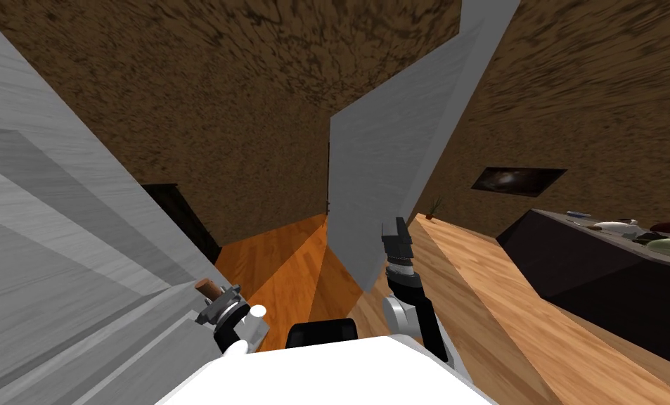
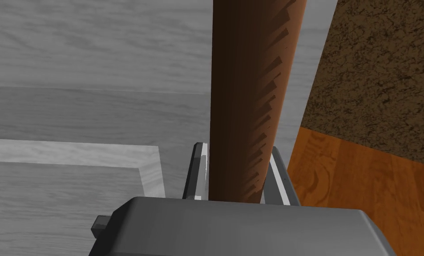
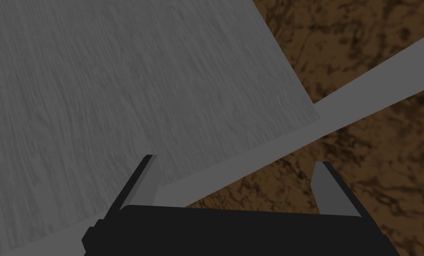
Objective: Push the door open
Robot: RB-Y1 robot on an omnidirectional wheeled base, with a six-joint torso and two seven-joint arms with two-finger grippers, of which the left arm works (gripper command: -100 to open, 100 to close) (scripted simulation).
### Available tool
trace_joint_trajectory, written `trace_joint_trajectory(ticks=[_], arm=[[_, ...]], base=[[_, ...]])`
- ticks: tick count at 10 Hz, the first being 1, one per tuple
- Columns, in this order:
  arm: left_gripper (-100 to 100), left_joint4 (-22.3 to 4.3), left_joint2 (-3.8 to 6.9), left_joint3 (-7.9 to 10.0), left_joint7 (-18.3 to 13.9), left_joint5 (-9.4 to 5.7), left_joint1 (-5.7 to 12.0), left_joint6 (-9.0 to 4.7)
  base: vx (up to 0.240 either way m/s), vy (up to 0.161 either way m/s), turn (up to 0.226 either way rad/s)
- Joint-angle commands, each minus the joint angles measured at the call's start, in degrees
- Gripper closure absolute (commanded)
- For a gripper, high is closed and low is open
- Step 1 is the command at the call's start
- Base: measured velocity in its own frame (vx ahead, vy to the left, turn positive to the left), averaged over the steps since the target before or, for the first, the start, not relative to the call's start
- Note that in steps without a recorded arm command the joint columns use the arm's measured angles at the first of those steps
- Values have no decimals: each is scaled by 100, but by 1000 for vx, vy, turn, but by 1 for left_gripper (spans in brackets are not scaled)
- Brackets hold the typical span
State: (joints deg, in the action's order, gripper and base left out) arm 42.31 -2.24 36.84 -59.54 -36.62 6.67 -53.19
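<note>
We stand on an orange wooden floor (image 1: 284, 267) between speckled brown walls (image 1: 221, 105). We count two grey slabs. One is the panelled door (image 1: 59, 232), close on our left. The other is a plain grey panel (image 1: 389, 155), upright ahead. We carry one brown cylindrical object (image 2: 251, 89), and our left gripper (image 2: 236, 151) clamps it, a finger (image 2: 200, 169) pressed to each side. Our right gripper (image 3: 236, 159) hangs before the plain panel with its two fingers spread apart, holding nothing. On our right, one dark counter (image 1: 593, 274) bears a few small items. One dark picture frame (image 1: 517, 179) hangs on the wall beyond it.
</note>
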Motion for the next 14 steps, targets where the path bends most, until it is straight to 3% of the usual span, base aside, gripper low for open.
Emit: trace_joint_trajectory(ticks=[1,2,5,6,8,9,11,12,14], arm=[[100,0,0,0,0,0,0,0],[100,77,110,143,28,-146,-99,-29],[100,147,184,258,60,-276,-187,-43],[100,234,254,400,99,-437,-296,-61],[100,265,276,451,113,-495,-336,-67],[100,368,329,619,158,-686,-465,-88],[100,478,360,799,208,-891,-604,-110],[100,478,360,799,208,-891,-604,-110],[100,630,359,1047,276,-1173,-794,-140]], base=[[52,18,10],[102,78,-96],[117,130,-58],[147,143,-117],[117,141,-40],[120,134,-106],[143,147,-101],[112,138,-15],[119,150,-100]])
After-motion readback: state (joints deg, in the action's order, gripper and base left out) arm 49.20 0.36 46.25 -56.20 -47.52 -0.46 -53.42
